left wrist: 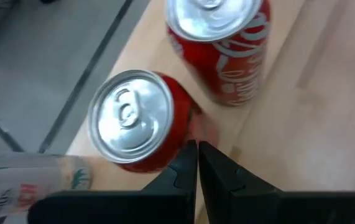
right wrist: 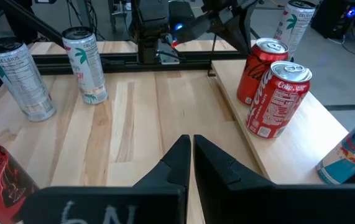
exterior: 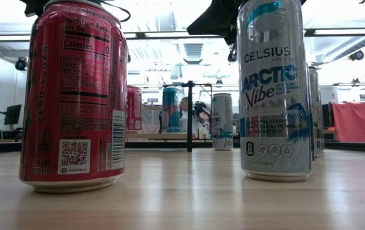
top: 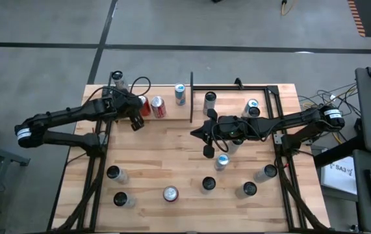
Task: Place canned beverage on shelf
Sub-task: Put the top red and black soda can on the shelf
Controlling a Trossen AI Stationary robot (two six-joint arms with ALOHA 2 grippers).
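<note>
The shelf (top: 172, 113) is the raised pale panel at the table's back left, with a black upright rod (top: 191, 97) at its right end. On it stand two red cans (top: 157, 107), a blue can (top: 180, 94) and a pale can (top: 117, 79). My left gripper (top: 136, 123) is shut and empty just in front of the red cans (left wrist: 130, 118); its fingertips (left wrist: 198, 155) press together. My right gripper (top: 196, 133) is shut and empty at mid-table, pointing left, with the shelf (right wrist: 298, 149) and its red cans (right wrist: 276, 99) to one side of it.
Several loose cans stand on the front half of the table, among them a red one (top: 170, 193) and a blue-topped one (top: 222, 161) beside the right arm. More cans stand inside the bare black frame (top: 263, 88) at back right. In the low view a red can (exterior: 73, 96) and a Celsius can (exterior: 275, 89) loom close.
</note>
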